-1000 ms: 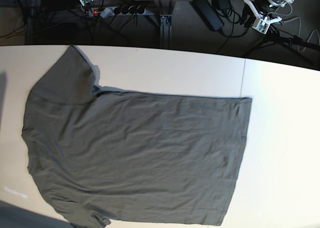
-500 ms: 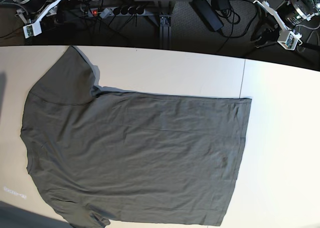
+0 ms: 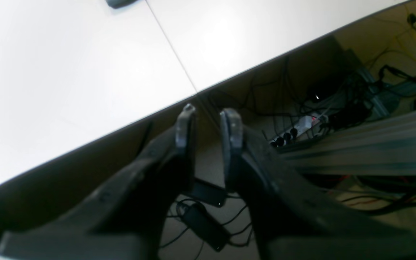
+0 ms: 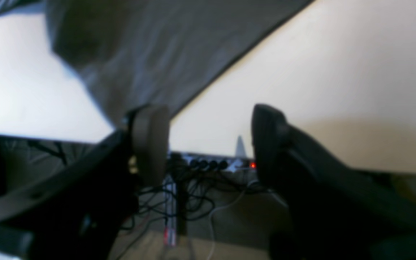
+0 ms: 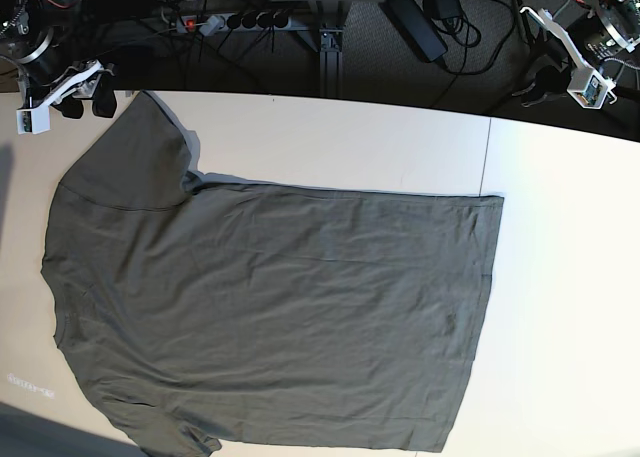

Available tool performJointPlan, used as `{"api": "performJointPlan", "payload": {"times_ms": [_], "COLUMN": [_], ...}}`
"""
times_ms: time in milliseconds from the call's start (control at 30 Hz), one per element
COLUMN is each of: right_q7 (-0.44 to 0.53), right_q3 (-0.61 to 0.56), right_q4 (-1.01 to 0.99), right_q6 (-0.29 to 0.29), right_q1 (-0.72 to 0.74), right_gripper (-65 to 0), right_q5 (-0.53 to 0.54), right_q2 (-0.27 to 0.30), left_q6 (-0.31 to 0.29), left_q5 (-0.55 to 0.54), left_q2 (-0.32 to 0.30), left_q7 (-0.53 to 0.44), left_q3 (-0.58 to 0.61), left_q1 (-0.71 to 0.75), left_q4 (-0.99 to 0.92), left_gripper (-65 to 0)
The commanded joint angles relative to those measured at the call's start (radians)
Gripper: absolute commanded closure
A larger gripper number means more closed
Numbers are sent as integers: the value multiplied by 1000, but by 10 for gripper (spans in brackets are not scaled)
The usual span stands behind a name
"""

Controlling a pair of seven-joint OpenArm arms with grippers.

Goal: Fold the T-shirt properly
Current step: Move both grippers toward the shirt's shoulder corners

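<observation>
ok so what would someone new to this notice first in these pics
Probably the big dark grey T-shirt, spread over the white table in the base view, one sleeve reaching toward the table's far edge at the upper left. Next, the right tool, its jaws wide apart near that sleeve. At the upper right, the left tool hangs over the dark gap beyond the table edge.

Right gripper: black, two-fingered, blurred close up (image 4: 209,133); fingers parted wide, nothing between.
Left gripper: dark grey, slim tapering fingers (image 3: 208,115); tips narrowly parted, empty.
Right arm: white-and-black, metallic (image 5: 38,57); extended in at upper left of base view.
Left arm: white-and-black (image 5: 600,37); at upper right.
</observation>
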Motion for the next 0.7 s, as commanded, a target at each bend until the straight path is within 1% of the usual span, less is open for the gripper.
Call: {"api": "performJointPlan", "payload": {"times_ms": [0, 33, 100, 133, 167, 233, 367, 567, 667], "right_q7": [14, 10, -7, -14, -24, -37, -45, -47, -47], "right_q3": [11, 11, 11, 11, 11, 10, 10, 4, -19], "right_q4": [-11, -34, -79, -100, -119, -149, -172, -172, -172], "right_q6": [59, 59, 66, 75, 89, 101, 120, 133, 134], "right_q1": [10, 24, 58, 72, 84, 100, 106, 110, 125], "right_gripper": [-370, -370, -370, -370, -370, -370, -370, -370, -370], "right_q5": [17, 28, 50, 64, 79, 102, 136, 137, 139], "right_q2": [13, 11, 5, 2, -3, -15, -37, -80, -85], "left_q6": [-19, -19, -18, -6, 11, 30, 31, 30, 29], "left_q5": [-18, -26, -76, -103, -126, -150, -209, -271, -280], "left_q2": [-18, -18, -17, -17, -17, -18, -18, -17, -17], "left_q7": [-21, -21, 0, 12, 26, 52, 103, 118, 129], "left_q3": [-12, -16, -23, -24, -24, -24, -24, -23, -23], "left_q1": [3, 1, -12, -20, -30, -53, -117, -222, -278], "left_q4": [13, 13, 13, 13, 13, 13, 13, -45, -97], "left_gripper": [-161, -193, -299, -347, -374, -380, -380, -380, -380]}}
